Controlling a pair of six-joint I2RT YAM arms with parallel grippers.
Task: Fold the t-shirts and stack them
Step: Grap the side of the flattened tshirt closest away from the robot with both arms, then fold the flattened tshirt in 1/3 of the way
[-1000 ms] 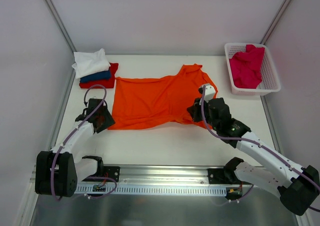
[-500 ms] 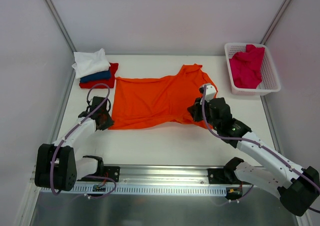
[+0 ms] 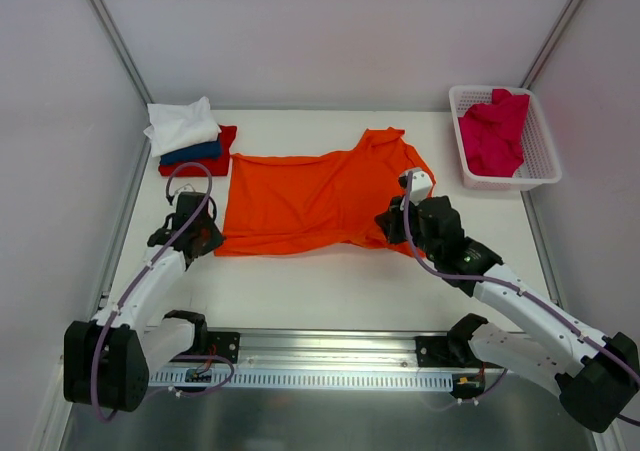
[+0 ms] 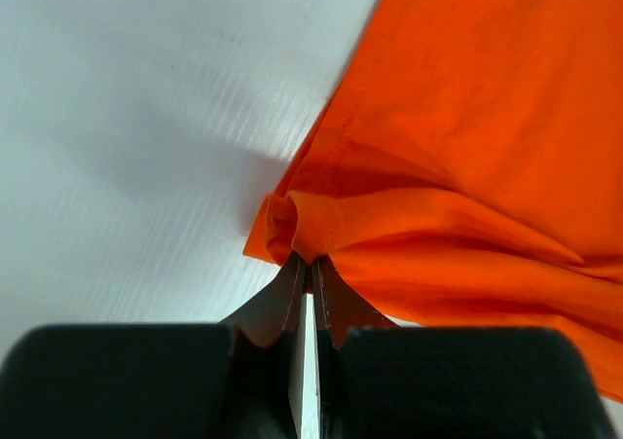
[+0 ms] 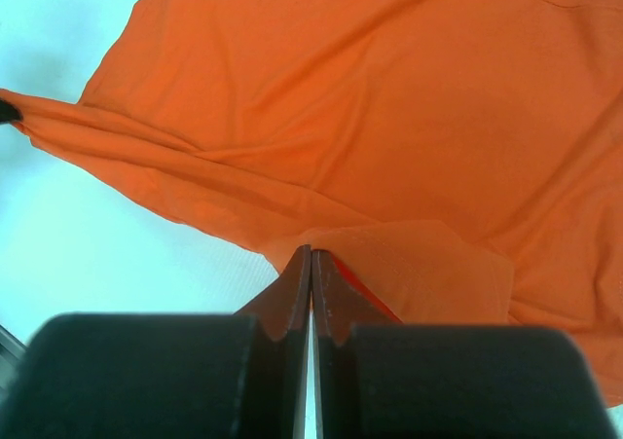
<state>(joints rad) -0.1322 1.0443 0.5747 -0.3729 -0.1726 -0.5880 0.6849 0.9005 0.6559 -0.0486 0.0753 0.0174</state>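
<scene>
A large orange t-shirt (image 3: 310, 196) lies spread across the middle of the table. My left gripper (image 3: 212, 241) is shut on its near left corner (image 4: 292, 227), where the cloth bunches at the fingertips. My right gripper (image 3: 387, 226) is shut on the near right hem (image 5: 389, 254), with a flap turned up there. Folded white (image 3: 182, 123), dark blue (image 3: 192, 153) and red (image 3: 215, 161) t-shirts form a stack at the far left. A crimson-pink t-shirt (image 3: 492, 131) lies crumpled in the basket.
The white lattice basket (image 3: 540, 161) stands at the far right by the wall. Grey walls close in on the left and right sides. A metal rail (image 3: 320, 356) with both arm bases runs along the near edge.
My left gripper shut on the orange t-shirt's near left corner and rose slightly. The right gripper held its grip and barely moved.
</scene>
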